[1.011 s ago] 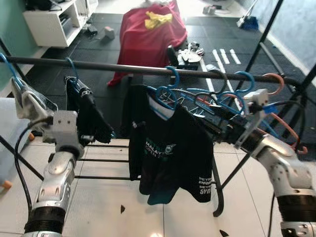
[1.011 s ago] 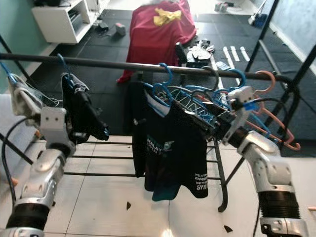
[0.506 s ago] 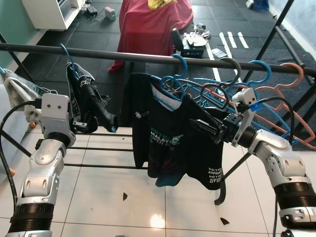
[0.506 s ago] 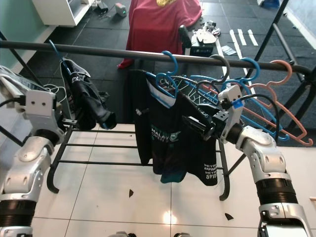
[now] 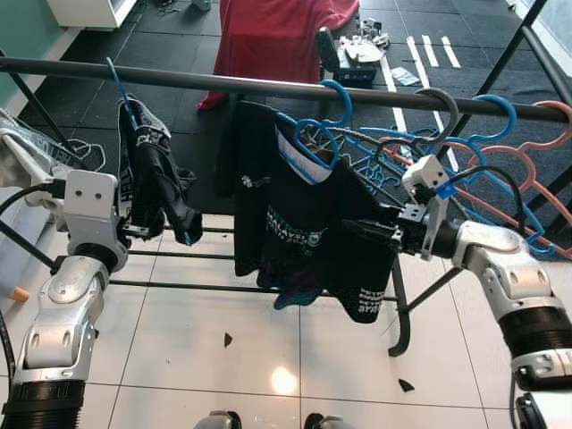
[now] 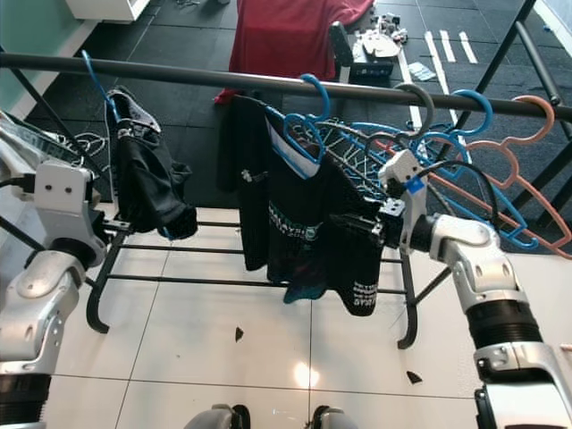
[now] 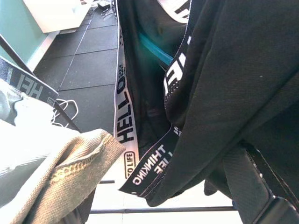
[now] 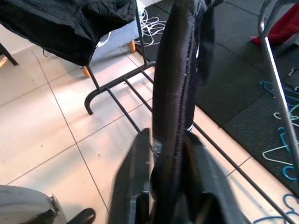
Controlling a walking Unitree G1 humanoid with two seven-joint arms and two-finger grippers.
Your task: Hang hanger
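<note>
Blue hanger (image 5: 315,134) with black T-shirt (image 5: 308,234) already hooked on rail (image 5: 223,82), up and left of right end effector (image 5: 365,231), which clamps shirt's side hem. Left end effector (image 5: 147,231) against black garment (image 5: 152,183); grip unclear.

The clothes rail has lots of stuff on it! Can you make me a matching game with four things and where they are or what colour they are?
Things:
1. black T-shirt
2. pink hanger
3. red cloth
4. right gripper

Descriptions:
A. draped over a raised object behind the rail
B. hanging empty at the robot's right end of the rail
C. hanging on a blue hanger near the middle of the rail
D. pinching the edge of the shirt

Pairs: 1-C, 2-B, 3-A, 4-D
</note>
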